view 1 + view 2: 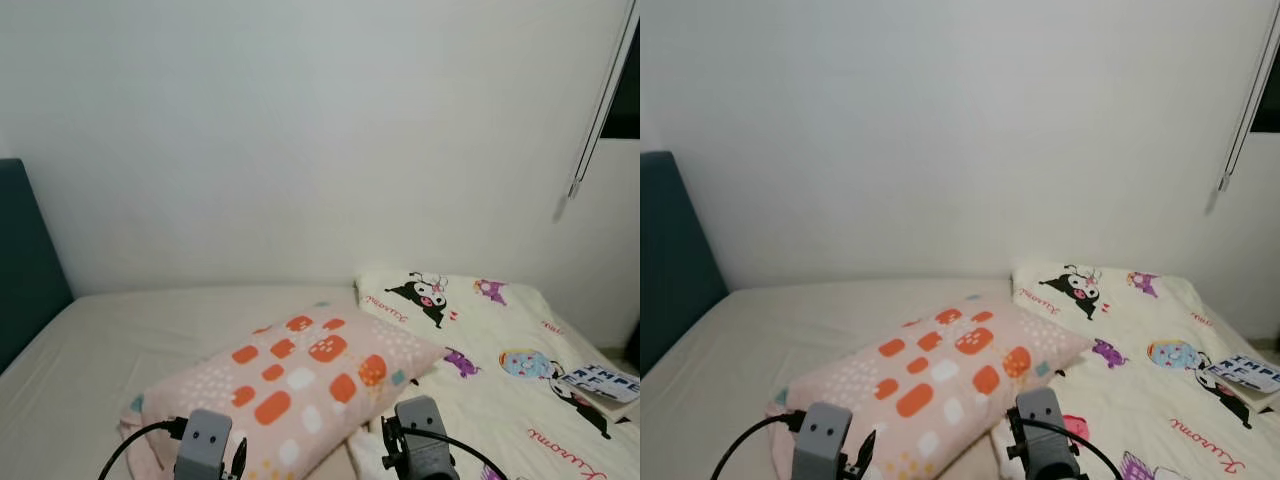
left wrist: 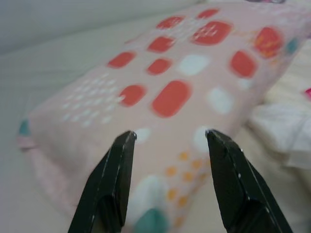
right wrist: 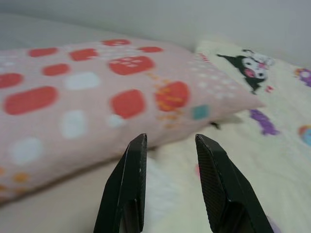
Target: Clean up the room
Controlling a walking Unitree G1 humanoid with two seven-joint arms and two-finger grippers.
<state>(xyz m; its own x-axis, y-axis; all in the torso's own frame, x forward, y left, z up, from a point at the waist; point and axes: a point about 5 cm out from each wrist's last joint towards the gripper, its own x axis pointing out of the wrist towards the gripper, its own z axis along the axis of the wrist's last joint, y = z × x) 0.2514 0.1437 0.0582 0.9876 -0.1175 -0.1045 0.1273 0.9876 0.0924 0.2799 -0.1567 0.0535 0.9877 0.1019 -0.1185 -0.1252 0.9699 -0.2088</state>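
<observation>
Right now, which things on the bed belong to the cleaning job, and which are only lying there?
Job in hand:
- pink pillow, lying askew on the bed
- left gripper, open, at the pillow
- right gripper, open, near the pillow's edge

Lying about:
- cartoon blanket, spread out
- book on the blanket
- dark headboard

Grey wrist blocks (image 1: 204,438), black cables (looped), black-fingered pincers (image 2: 170,138)

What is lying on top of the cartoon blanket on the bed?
A book lies on the cartoon blanket near its right edge, and the pink pillow overlaps its left side. Anything under the pillow is hidden.
</observation>
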